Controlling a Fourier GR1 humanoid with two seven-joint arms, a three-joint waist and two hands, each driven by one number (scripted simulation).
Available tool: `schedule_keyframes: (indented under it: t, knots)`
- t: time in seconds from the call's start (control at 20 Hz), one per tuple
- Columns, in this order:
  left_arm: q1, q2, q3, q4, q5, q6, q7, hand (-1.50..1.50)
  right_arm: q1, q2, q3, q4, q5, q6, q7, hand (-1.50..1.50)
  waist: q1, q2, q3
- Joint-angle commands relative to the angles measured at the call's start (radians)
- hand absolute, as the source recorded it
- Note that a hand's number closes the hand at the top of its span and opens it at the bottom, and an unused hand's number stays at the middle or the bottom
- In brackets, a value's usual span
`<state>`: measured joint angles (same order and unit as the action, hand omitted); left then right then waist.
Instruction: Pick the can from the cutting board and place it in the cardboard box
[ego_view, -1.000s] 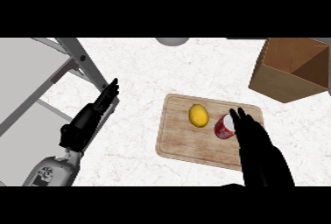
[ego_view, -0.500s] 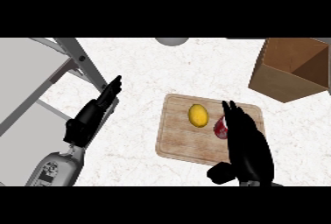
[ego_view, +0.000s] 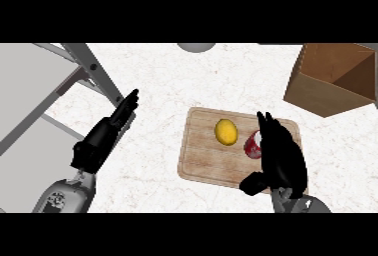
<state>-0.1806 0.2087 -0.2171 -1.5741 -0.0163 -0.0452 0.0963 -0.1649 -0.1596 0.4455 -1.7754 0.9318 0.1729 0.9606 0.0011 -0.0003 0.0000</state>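
A red can (ego_view: 252, 145) stands on the wooden cutting board (ego_view: 207, 165), right of a yellow lemon (ego_view: 226, 131). My right hand (ego_view: 279, 155) hangs over the can and hides its right side; the fingers are straight and point away from me, the thumb sticks out at the lower left. The open cardboard box (ego_view: 334, 77) stands at the far right. My left hand (ego_view: 107, 132) is held open in the air over the edge of the grey frame, left of the board, fingers pointing up.
A grey sink or rack structure (ego_view: 44, 100) fills the left side, with a slanted bar (ego_view: 96, 70) near my left hand. A grey round object (ego_view: 196, 47) sits at the counter's far edge.
My right hand has slid left and a little forward over the can, covering more of it. The left hand has stayed put.
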Motion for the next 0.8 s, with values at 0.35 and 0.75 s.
schedule_keyframes:
  t: [0.35,0.75]
  knots:
    - [0.047,-0.046,0.047,0.017,-0.037,-0.070,-0.058,0.00,-0.019,0.081,-0.053,0.119,0.074,0.018,-0.060,-1.50,0.002,0.000,0.000]
    - [0.019,-0.073,0.082,0.000,-0.076,-0.089,-0.021,0.00,0.033,0.105,-0.076,0.126,0.082,0.068,-0.080,-1.50,-0.001,0.000,0.000]
